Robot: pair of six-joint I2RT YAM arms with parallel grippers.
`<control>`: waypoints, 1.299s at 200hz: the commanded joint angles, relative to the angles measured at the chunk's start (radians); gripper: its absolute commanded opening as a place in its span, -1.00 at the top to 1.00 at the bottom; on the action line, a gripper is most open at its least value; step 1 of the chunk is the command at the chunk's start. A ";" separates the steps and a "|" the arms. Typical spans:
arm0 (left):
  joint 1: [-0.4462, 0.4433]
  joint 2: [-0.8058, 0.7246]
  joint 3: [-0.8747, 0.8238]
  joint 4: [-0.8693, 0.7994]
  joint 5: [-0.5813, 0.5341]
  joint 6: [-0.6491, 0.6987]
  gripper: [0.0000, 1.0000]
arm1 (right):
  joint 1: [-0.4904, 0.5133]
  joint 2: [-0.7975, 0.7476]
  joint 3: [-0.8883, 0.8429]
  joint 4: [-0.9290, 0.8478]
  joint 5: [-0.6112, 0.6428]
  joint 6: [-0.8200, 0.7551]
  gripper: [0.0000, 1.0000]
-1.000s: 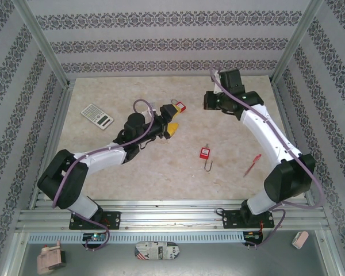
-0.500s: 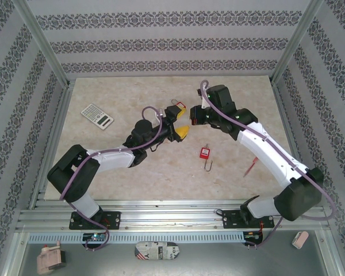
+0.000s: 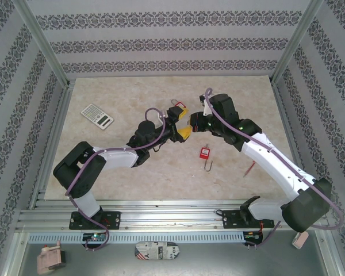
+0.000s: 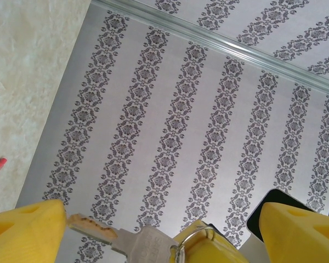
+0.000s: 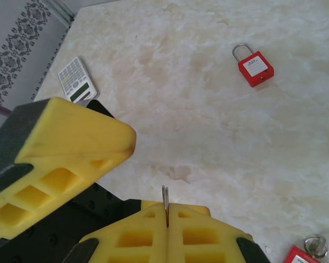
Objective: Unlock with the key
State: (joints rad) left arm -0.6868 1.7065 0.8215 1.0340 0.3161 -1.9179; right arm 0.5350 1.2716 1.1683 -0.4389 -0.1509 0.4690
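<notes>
Over mid-table in the top view, the right gripper (image 3: pixel 194 123) faces the wide-open left gripper (image 3: pixel 182 124), the red padlock (image 3: pixel 205 153) lying nearby; left wrist, the key (image 4: pixel 136 240) sits between spread fingers (image 4: pixel 27 233), seemingly for handover; right wrist, closed pads (image 5: pixel 187 226) pinch it.

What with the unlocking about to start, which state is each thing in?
left fingers: open, key between them.
right fingers: shut on the key.
key: gripped, raised, in no lock.
far padlock: shackle closed, flat on table.
near padlock: on table, shackle unclear.
calculator: face up on table.
</notes>
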 commanded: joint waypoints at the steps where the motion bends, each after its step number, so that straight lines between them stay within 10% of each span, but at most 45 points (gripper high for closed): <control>1: -0.011 0.010 0.024 0.059 -0.005 -0.015 -0.81 | 0.011 -0.009 -0.021 0.053 -0.033 0.001 1.00; 102: -0.010 0.029 0.012 0.070 -0.013 -0.035 -0.80 | 0.005 0.001 -0.023 0.094 -0.093 -0.031 1.00; 260: -0.003 0.039 0.008 0.057 -0.028 0.015 0.16 | -0.049 -0.099 -0.184 0.103 -0.150 -0.013 1.00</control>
State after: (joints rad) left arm -0.6872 1.7443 0.8219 1.0412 0.3012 -1.9339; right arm 0.5041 1.1984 1.0069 -0.3523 -0.2787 0.4580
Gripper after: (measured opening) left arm 0.444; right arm 0.065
